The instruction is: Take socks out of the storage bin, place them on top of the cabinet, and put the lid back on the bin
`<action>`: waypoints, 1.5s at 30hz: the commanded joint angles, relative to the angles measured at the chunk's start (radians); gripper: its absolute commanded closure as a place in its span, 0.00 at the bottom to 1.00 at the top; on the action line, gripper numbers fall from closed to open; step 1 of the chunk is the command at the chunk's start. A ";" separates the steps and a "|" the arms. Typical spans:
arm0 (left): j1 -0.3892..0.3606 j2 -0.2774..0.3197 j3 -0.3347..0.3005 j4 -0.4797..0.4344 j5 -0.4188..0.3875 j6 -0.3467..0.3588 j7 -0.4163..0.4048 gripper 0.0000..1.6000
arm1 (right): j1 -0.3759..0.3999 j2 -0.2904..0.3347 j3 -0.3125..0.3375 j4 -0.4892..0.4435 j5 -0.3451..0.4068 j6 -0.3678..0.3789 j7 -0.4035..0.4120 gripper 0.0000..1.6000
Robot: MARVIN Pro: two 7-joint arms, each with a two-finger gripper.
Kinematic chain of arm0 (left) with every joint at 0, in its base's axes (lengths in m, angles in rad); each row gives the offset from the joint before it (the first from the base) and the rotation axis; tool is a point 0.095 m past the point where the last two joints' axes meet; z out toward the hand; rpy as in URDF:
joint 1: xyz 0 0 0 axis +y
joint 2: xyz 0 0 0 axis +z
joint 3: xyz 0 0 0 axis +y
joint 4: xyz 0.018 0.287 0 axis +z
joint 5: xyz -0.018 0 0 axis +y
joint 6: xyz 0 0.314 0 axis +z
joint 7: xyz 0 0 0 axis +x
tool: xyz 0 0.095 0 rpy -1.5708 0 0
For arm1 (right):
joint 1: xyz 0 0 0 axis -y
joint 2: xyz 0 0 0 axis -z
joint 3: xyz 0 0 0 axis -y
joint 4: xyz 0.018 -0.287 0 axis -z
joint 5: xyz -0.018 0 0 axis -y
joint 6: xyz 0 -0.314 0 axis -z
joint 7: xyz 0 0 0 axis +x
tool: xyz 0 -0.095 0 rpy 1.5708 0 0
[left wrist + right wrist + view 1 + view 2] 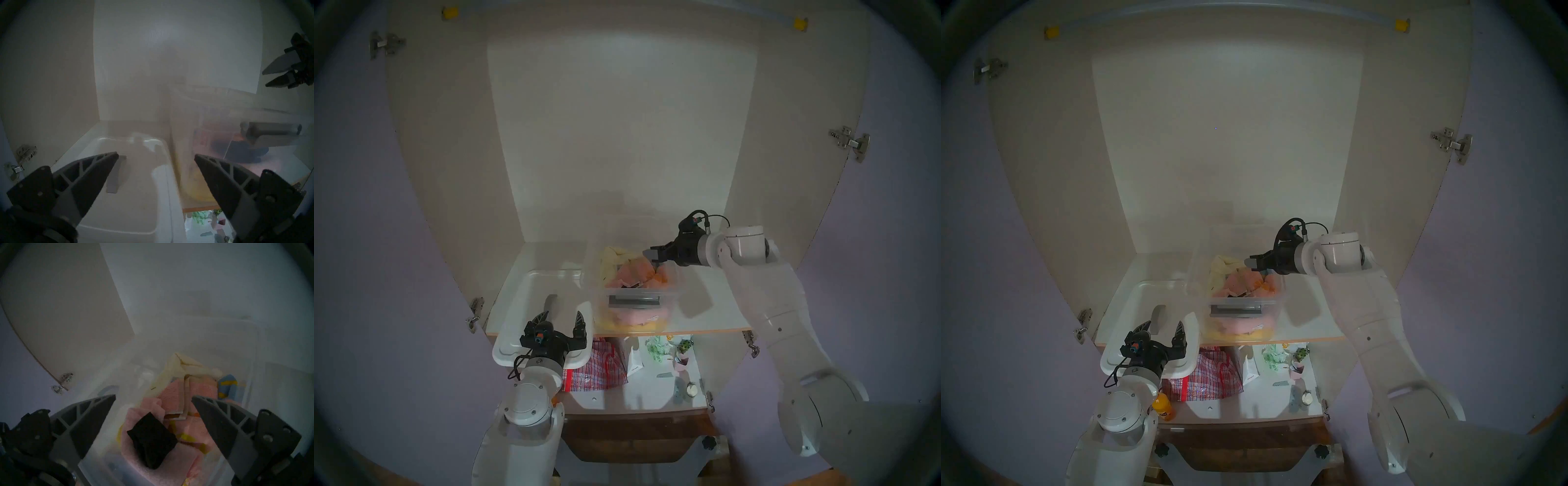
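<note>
The clear storage bin (667,292) stands open on the cabinet's white shelf (704,305), full of pastel cloths, its grey latch handle (634,300) facing me. The black folded socks (151,438) lie on a pink cloth inside it. My right gripper (651,257) hovers open over the bin's rear right; in the right wrist view (153,399) the socks lie just below and between its fingers, untouched. The white lid (531,288) lies left of the bin and overhangs the shelf's front edge. My left gripper (563,312) is open and empty just above the lid's near end (119,212).
The lower shelf holds a red checked bag (595,366), a white carton (634,361), a green cloth (656,348), a pink cup (680,361) and an orange bottle (1163,410). Lilac doors (365,271) stand open on both sides. The cabinet's back wall (619,135) rises behind the bin.
</note>
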 commanded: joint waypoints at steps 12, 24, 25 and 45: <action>-0.009 0.001 0.003 -0.026 -0.002 -0.007 -0.004 0.00 | 0.302 -0.082 -0.284 0.405 -0.126 -0.023 0.135 0.00; -0.009 0.001 0.004 -0.026 -0.002 -0.007 -0.003 0.00 | 0.473 -0.212 -0.524 0.730 -0.321 -0.160 0.218 0.00; -0.009 0.001 0.004 -0.026 -0.002 -0.007 -0.003 0.00 | 0.485 -0.226 -0.535 0.762 -0.343 -0.181 0.231 0.00; -0.009 0.002 0.004 -0.026 -0.002 -0.007 -0.003 0.00 | 0.611 -0.319 -0.434 1.133 -0.396 -0.281 0.173 0.00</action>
